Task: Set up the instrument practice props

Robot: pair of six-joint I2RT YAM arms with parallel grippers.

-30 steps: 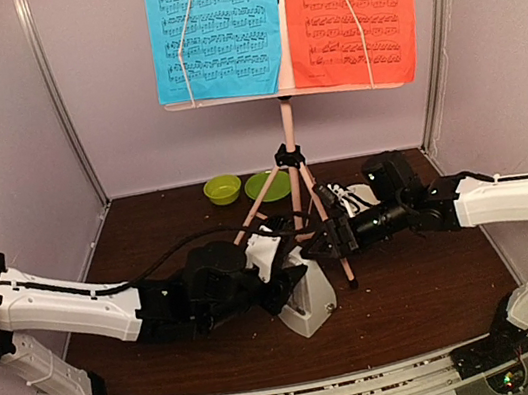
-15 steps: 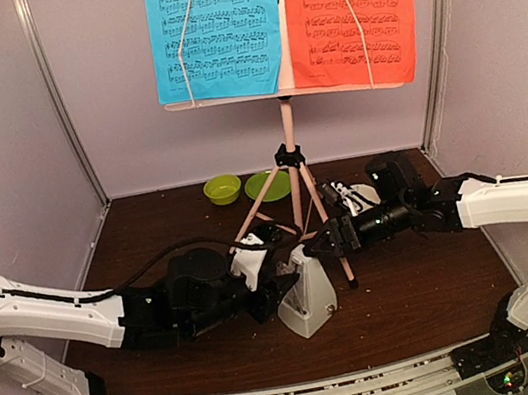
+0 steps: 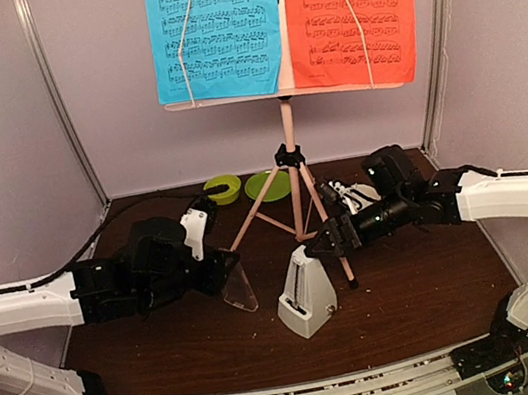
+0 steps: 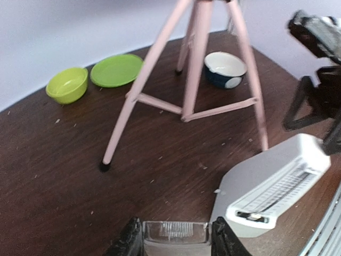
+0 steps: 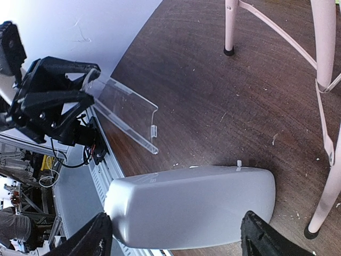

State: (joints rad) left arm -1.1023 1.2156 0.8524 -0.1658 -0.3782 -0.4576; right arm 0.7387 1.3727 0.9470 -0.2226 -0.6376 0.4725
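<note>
Clear cover (image 5: 123,113): see-thru hard plastic, long tapered trough w/ folded side walls + a small tab at the wide end. L claw (image 3: 220,264) is part-closed on the narrow end, cover pinched betw. both fingers (image 4: 132,242). The wide end hangs down & fwd of the claw, near the table (image 3: 414,304); touching or not, can't tell.

Metronome (image 3: 306,298): cream, smooth matte plastic, pyramid body, bare front w/ a ribbed scale panel. It stands upright to the right of the L claw, apart from the cover. R claw (image 3: 326,244) sits at its top w/ jaws spread wide, one finger (image 5: 88,237) each side of the body. No grip visible; whether the pads touch it, can't tell.

Music stand (image 3: 292,167): pale pink thin tubes, tripod w/ black joint + black feet, beyond the L claw and just beside the R claw. Up top are the blue sheet (image 3: 215,28) & red sheet (image 3: 351,10), side by side, blue on the left. Both show printed staves, w/ a thin wire arm across each.

Table is dark brown wood grain, speckled w/ pale crumbs.

Containers:
- Green bowl (image 4: 67,84): glossy lime, round, inner surface plain green. It is well ahead of the L claw.
- Green plate (image 4: 116,69): flat, same lime, just beside the bowl.
- White-and-dark bowl (image 4: 225,68): white inside, dark outside w/ a white spot. It is ahead-right of the L claw, behind the tripod and near the R claw.
</note>
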